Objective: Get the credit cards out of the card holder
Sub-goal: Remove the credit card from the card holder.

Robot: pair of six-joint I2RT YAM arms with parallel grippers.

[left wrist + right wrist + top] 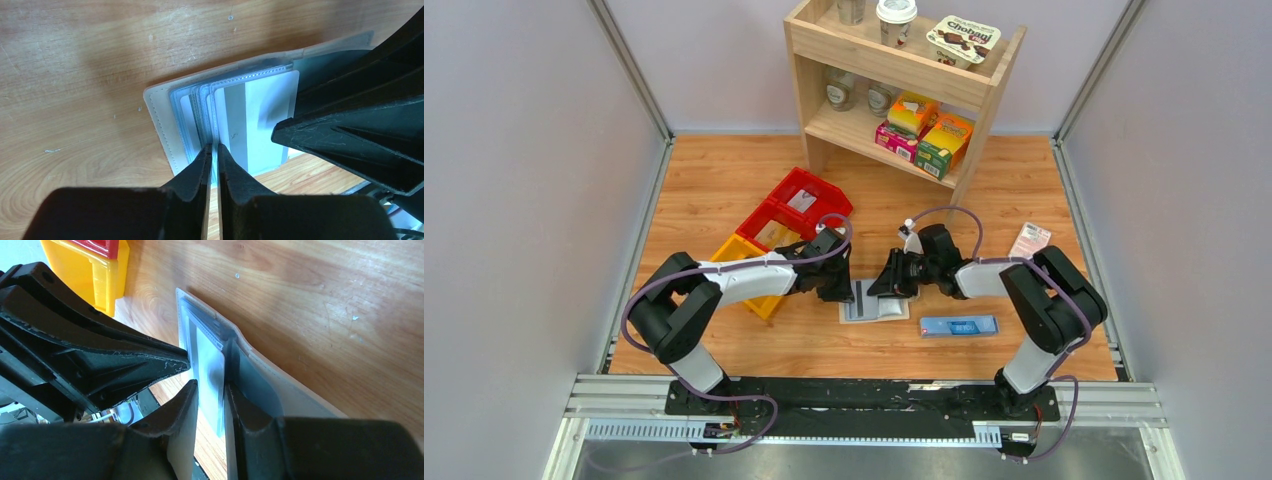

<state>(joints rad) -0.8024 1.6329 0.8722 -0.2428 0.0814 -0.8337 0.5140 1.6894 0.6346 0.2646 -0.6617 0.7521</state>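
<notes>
Though the table [724, 190] carries much else, the card holder [879, 311] lies opened flat toward its near side, close to the long blue box [959, 326], its pale lining facing up. The left gripper [213, 149] comes at it from one side. Its jaws are pinched almost together on the near edge of the clear sleeves [200, 97], which pins the pages. The right gripper [209, 390] comes from the other side and straddles the edge of a white card [265, 105] with a grey stripe, lying in the top sleeve. Its jaws stand narrowly apart around that edge. I cannot tell whether the pads bite, nor whether they take the card alone or the plastic with it.

The step in hand looks like drawing out this first card. To do it well, the left should press sleeves and holder firmly down while the right closes on the card only, then pulls straight along the sleeve's opening, low and slow. A skewed pull would likely drag the whole holder along or buckle the sleeve.
</notes>
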